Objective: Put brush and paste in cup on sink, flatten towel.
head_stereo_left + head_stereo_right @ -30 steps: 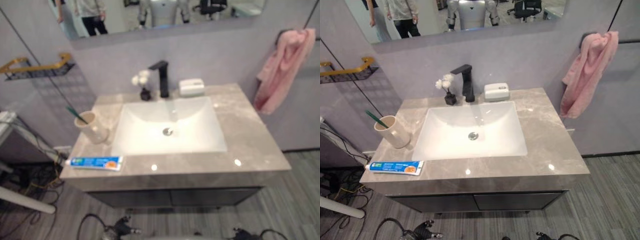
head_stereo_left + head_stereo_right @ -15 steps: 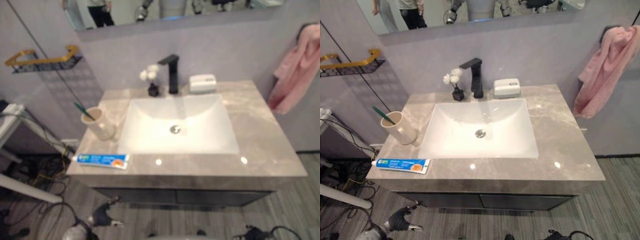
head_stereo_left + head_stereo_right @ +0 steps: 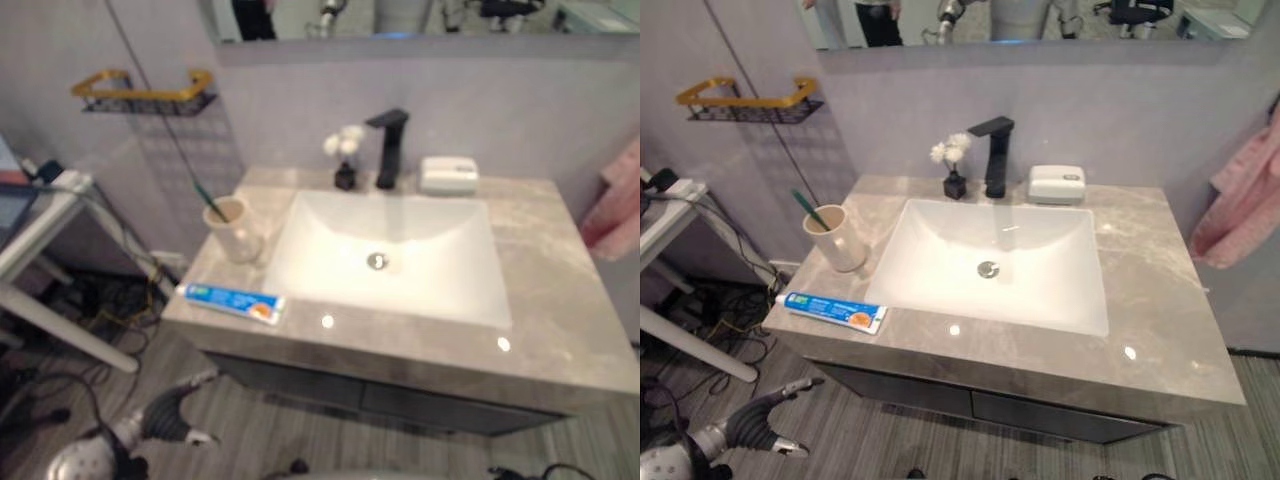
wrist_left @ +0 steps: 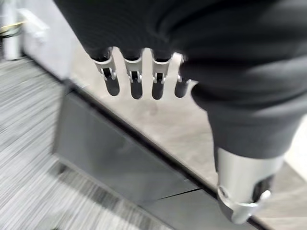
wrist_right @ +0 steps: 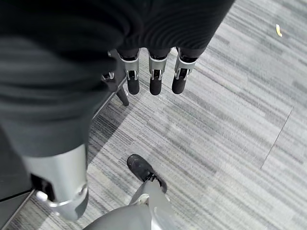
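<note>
Left wrist view, left hand (image 4: 144,81) relaxed, empty

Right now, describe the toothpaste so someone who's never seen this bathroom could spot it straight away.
Start at the grey marble counter around the white sink basin. Along its front edge on the robot's left, in front of the beige cup, lies the toothpaste. It is the one flat, blue tube with an orange end.

bright overhead light, countertop (image 3: 1140,330) glare
</note>
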